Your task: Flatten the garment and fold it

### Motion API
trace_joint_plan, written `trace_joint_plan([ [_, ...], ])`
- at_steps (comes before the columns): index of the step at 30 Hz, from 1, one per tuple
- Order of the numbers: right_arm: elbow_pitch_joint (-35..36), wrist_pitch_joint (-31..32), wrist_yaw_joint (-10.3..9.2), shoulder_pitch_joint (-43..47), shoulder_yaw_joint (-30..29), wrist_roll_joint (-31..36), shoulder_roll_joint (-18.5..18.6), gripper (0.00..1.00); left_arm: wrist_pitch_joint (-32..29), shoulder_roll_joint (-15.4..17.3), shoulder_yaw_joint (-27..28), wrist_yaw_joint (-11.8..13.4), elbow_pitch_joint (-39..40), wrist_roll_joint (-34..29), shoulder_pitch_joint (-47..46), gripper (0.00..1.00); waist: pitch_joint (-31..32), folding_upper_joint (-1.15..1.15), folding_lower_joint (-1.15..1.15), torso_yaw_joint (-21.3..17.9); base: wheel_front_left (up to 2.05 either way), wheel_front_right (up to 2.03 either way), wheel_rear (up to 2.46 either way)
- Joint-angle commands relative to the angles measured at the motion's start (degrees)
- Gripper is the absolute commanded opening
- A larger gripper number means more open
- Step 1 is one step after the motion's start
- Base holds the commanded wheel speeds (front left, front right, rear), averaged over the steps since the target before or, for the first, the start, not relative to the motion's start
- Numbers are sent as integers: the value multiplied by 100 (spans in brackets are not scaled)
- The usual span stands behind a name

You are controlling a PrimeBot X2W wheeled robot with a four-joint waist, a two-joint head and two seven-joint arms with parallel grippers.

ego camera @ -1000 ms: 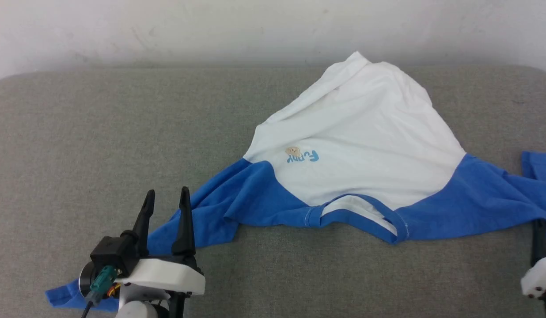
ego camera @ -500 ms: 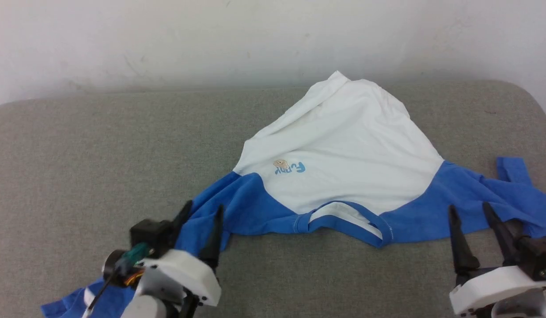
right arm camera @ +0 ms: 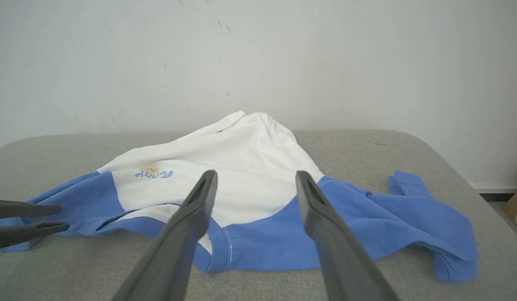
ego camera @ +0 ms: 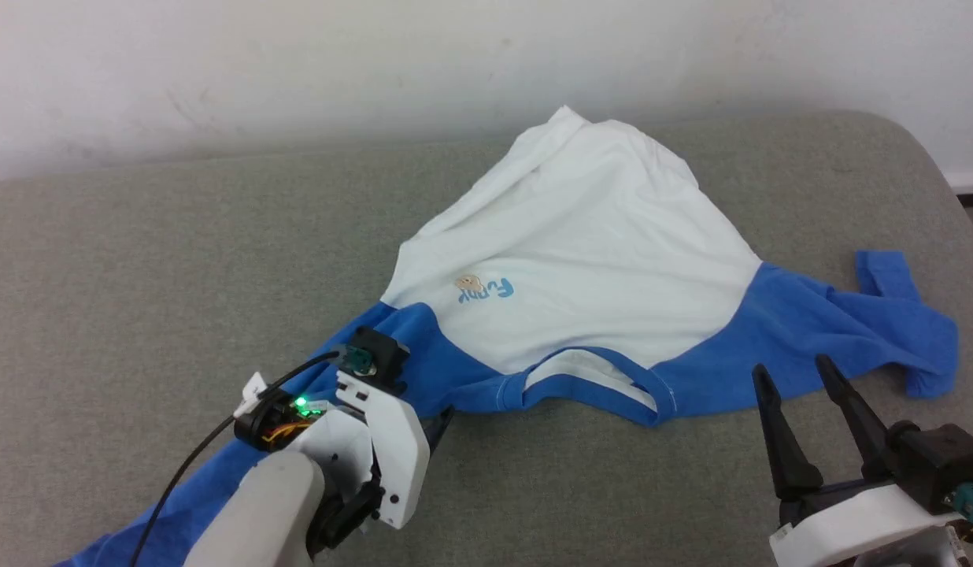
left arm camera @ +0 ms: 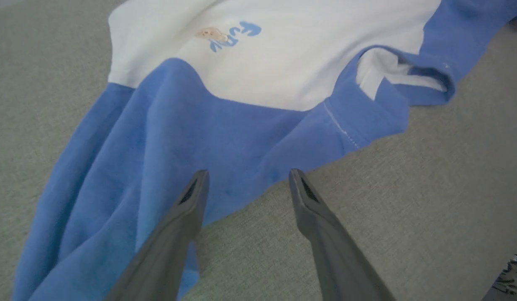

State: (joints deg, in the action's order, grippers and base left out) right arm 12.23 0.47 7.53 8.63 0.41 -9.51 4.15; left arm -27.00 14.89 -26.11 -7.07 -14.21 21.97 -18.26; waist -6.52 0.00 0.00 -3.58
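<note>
Head view: the white soft-knit shirt with royal-blue sleeves, shoulders and neckband (ego camera: 581, 260) lies crumpled on the grey fabric-covered surface (ego camera: 179, 260). Its neckband faces the robot and its hem bunches to a peak near the pale wall (ego camera: 455, 63). The left gripper (left arm camera: 246, 175) is spread wide and grasps nothing, its dark fingers above the blue cloth on the robot's left, clear of it. The right gripper (ego camera: 792, 366) is likewise released and empty, just short of the blue cloth on the right.
</note>
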Motion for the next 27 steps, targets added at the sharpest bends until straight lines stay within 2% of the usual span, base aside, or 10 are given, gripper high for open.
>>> trace_joint_plan([
  [1,37,-8,-4,-36,14,-40,-21,100,-70,79,-93,-37,-86,54,-112,100,-163,0,0,-129,0,0,0],
  [8,-10,-70,-4,-191,7,-128,-55,100,-562,576,-808,-40,-814,181,-609,100,-418,0,0,-261,0,0,0],
  [14,-48,-60,-4,-251,-59,-206,-74,100,-1191,687,-1324,-41,-1401,202,-815,100,-506,0,0,-243,0,0,0],
  [15,-54,-49,-4,-268,-63,-217,-75,100,-1286,689,-1358,-41,-1472,229,-830,76,-508,0,0,-239,0,0,0],
  [16,-66,-24,-4,-283,-62,-233,-76,100,-1335,685,-1367,-41,-1521,256,-836,28,-503,0,0,-235,0,0,0],
  [17,-75,2,-4,-297,-75,-246,-69,100,-1296,667,-1328,-16,-1535,298,-839,0,-499,0,0,-224,0,0,0],
  [23,-427,548,-4,-397,-281,-561,150,100,-558,503,-974,393,-1455,465,-699,0,-422,0,0,-84,0,0,0],
  [27,-1010,1277,-4,-714,-353,-887,585,100,21,374,-788,580,-1256,549,-574,0,-385,0,0,23,0,0,0],
])
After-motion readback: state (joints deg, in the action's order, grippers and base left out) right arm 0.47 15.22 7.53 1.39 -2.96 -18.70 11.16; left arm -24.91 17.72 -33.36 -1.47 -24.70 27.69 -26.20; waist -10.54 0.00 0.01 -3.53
